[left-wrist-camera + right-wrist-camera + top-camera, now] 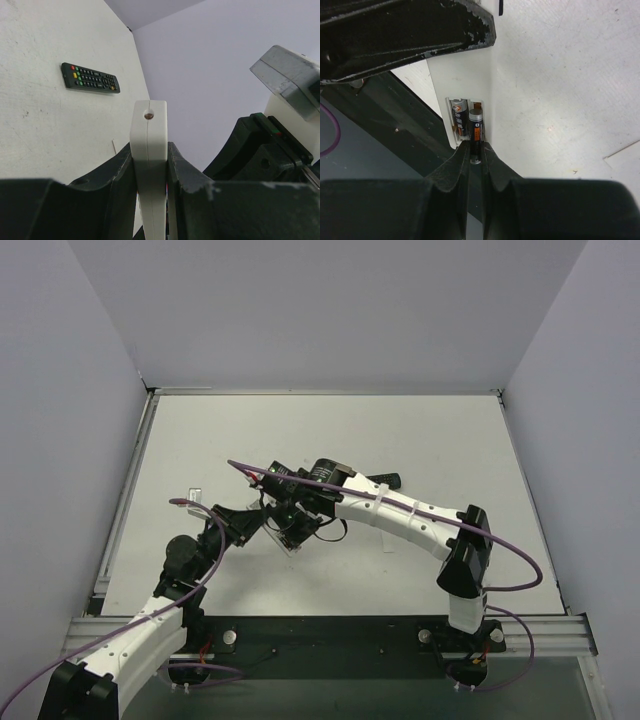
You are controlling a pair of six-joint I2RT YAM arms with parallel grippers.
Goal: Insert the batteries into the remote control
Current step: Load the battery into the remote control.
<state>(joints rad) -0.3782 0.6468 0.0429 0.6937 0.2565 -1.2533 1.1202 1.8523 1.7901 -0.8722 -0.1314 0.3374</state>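
My left gripper (149, 150) is shut on the white remote control (148, 117) and holds it edge-on above the table. In the right wrist view the remote (465, 75) has its back towards me, with the battery compartment open. One battery (458, 115) lies in the left slot. My right gripper (475, 148) is shut on the second battery (475, 125), whose far end is in the right slot. From above, both grippers meet at the table's middle: the left gripper (260, 523), the right gripper (300, 518) and the remote (289, 541).
The long black remote (90, 78) lies on the table behind the arms, partly hidden by the right arm in the top view (388, 481). A small flat white piece (195, 490) lies right of the middle. Grey walls enclose the table.
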